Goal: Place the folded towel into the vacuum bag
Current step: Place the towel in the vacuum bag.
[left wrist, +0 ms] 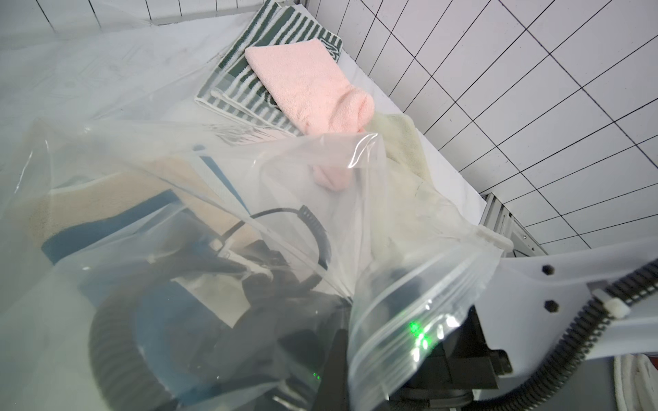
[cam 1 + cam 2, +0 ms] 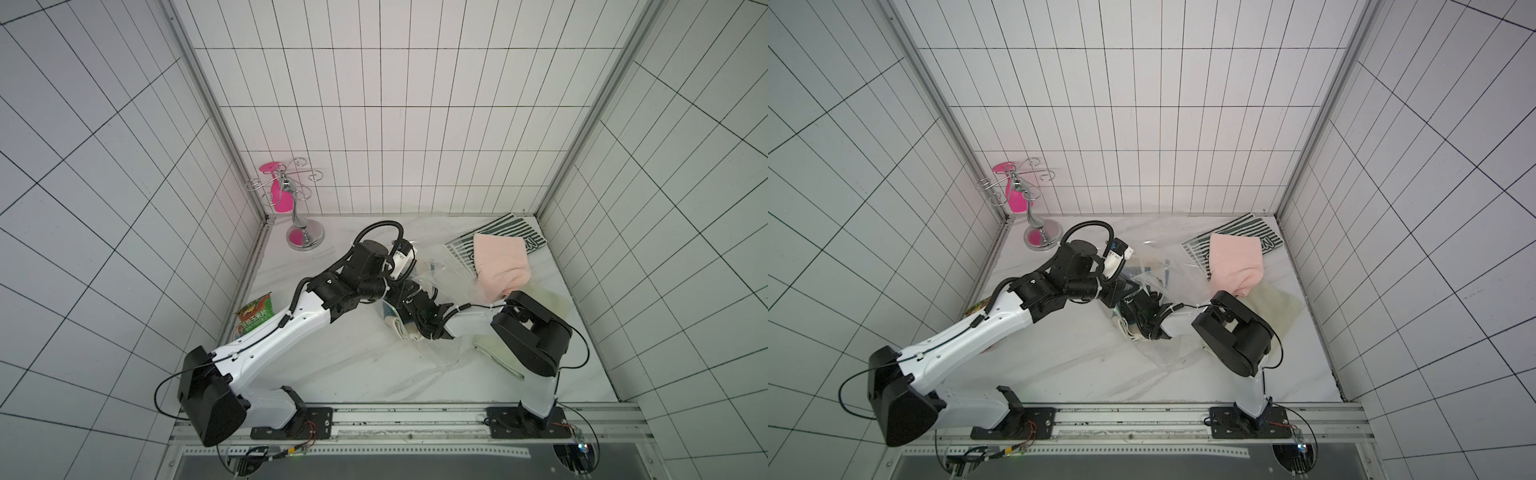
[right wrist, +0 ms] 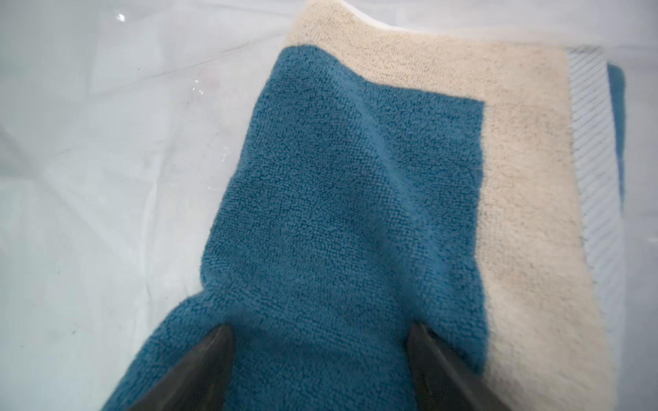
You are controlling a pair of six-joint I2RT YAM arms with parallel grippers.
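The vacuum bag lies crinkled at mid-table, its mouth lifted. My left gripper is shut on the bag's zip edge and holds it up; the white slider clip sits on that edge. Inside the bag lies the folded towel, blue with a cream border, seen through the plastic in the left wrist view. My right gripper reaches into the bag and stands open just over the towel's blue part, its fingers apart and holding nothing. In both top views the arms hide most of the towel.
A pink towel lies on a green-striped towel at the back right. A pale green cloth sits under my right arm. A snack packet lies by the left wall, and a chrome stand is in the back left corner.
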